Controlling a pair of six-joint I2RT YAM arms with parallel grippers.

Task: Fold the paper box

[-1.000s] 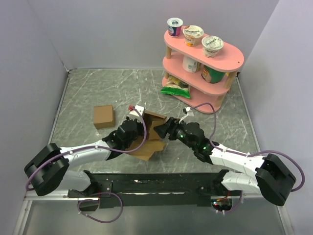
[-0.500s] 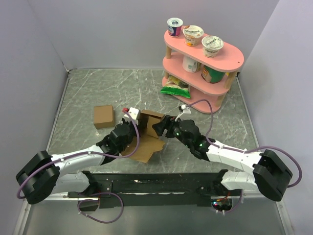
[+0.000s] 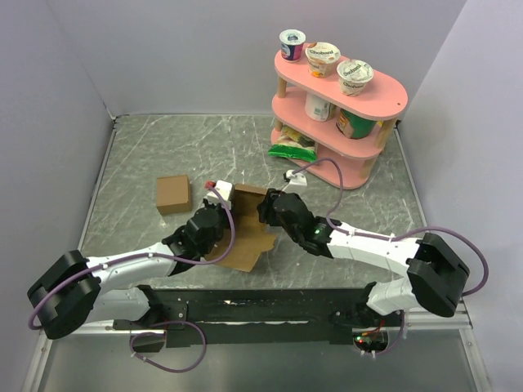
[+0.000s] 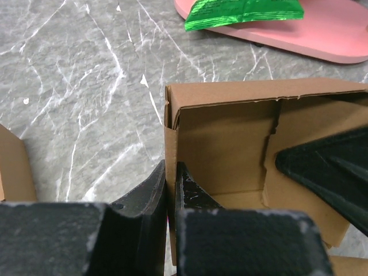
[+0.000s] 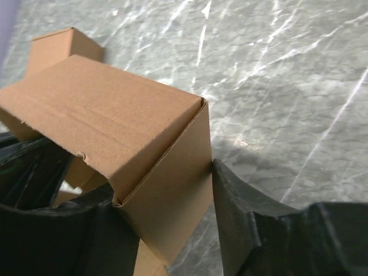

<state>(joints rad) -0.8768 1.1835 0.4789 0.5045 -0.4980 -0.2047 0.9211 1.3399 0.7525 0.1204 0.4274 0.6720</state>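
Observation:
The paper box (image 3: 247, 224) is a half-formed brown carton, walls raised, with a flat flap lying toward the near edge. My left gripper (image 3: 219, 210) is at its left side. In the left wrist view it (image 4: 171, 183) is shut on the box's left wall (image 4: 170, 132), one finger inside and one outside. My right gripper (image 3: 265, 210) is at the box's right end. In the right wrist view it (image 5: 161, 184) is open and straddles an end panel (image 5: 167, 201), its right finger (image 5: 241, 218) touching the panel's edge. Its other finger (image 4: 328, 167) reaches inside the box.
A smaller neat brown cube (image 3: 172, 193) sits left of the box, also in the right wrist view (image 5: 57, 46). A pink three-tier shelf (image 3: 384, 102) with yogurt cups stands at the back right, a green bag (image 3: 292, 149) on its lowest tier's left end.
My right gripper has moved left and closed in on the box's right end. My left gripper has shifted slightly with the box wall in it, and the box stands more upright.

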